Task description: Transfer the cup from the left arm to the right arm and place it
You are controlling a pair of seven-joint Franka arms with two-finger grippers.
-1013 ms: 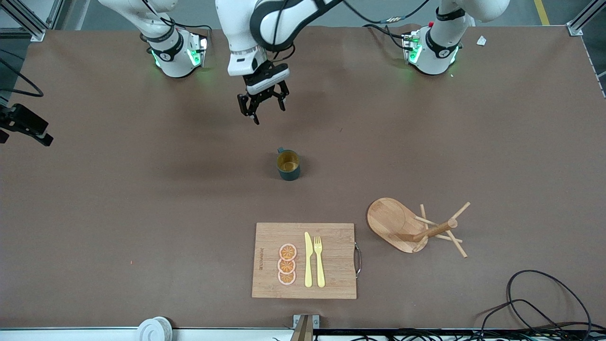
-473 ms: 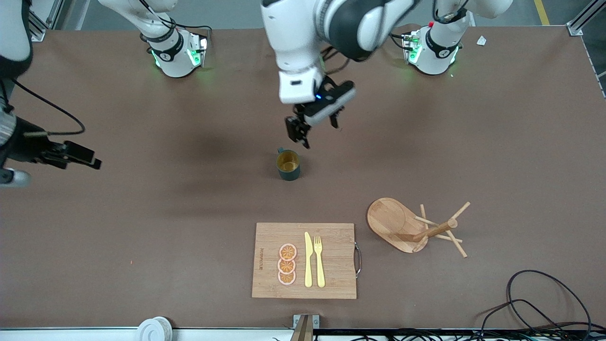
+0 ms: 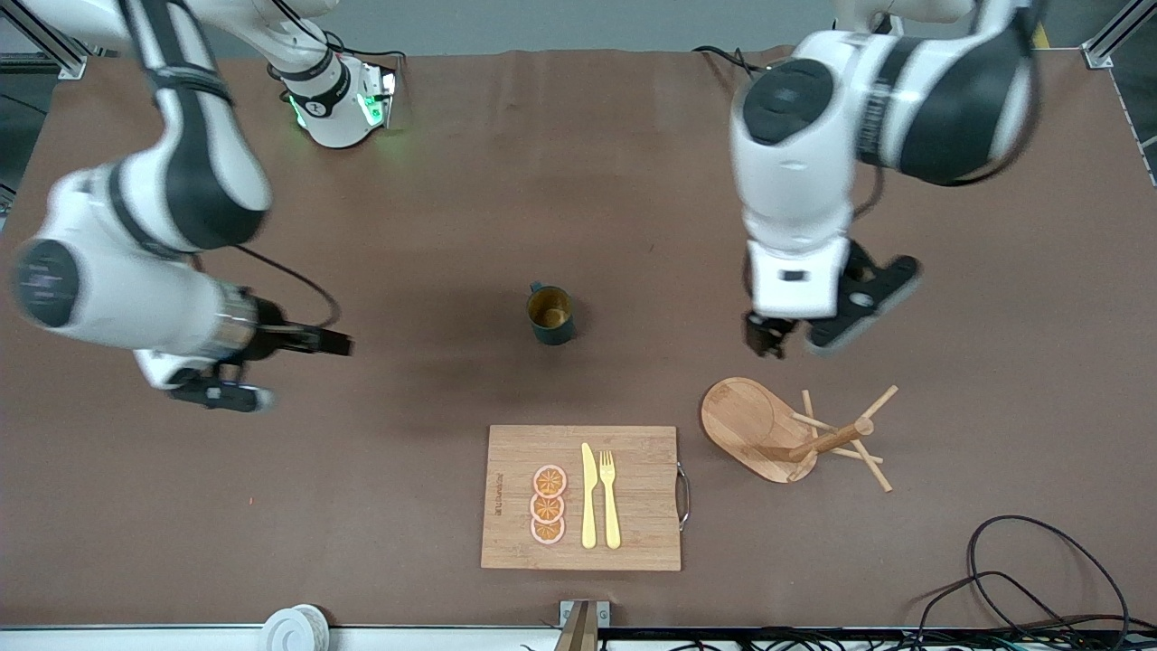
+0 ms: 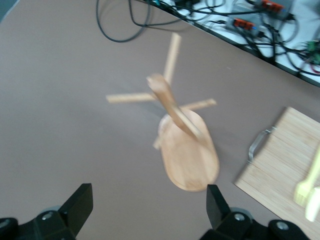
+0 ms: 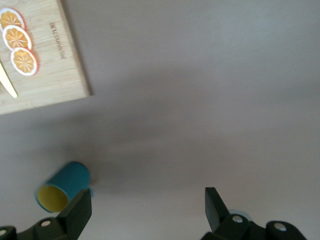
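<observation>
While upright on table, ribbed teal cup point(image 3: 550, 315).

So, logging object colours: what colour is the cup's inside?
Yellow inside the cup, clearest in the right wrist view.

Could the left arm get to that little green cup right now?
Probably yes. The cup stands upright alone on bare table, nothing around it. The left gripper hangs open over the table beside the wooden peg stand, holding nothing.

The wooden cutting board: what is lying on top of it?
On the cutting board lie three orange slices, a yellow knife and a yellow fork. Nothing covers them.
</observation>
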